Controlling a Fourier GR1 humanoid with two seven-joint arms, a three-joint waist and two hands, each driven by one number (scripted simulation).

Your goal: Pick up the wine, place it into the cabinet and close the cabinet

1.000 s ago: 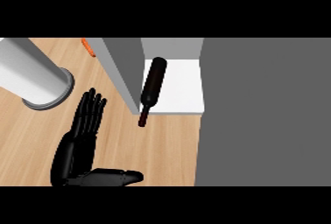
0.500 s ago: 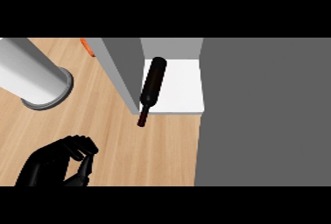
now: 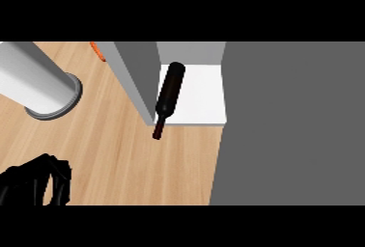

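Withdrawing: left hand [image 3: 35, 185], since a second ago, from beside the bottle down to the lower left corner.
Hand state: fingers curled in, holding nothing; earlier stretched straight.
Wine [image 3: 168, 96]: lying on the white cabinet shelf [image 3: 203, 96], neck poking past its front edge over the counter [image 3: 121, 144]; unmoved.
Cabinet door [image 3: 135, 77]: open.
Right hand: out of view.
Remaining: probably nudging the neck inside, then closing.

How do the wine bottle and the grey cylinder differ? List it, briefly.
1. Colour: the wine bottle is dark, almost black; the grey cylinder is light grey.
2. Pose: the bottle lies on its side; the cylinder stands on a round base.
3. Build: the bottle is slim; the cylinder is far thicker.
4. Place: the bottle rests mostly on the white cabinet shelf, neck sticking out; the cylinder stands on the wooden counter.
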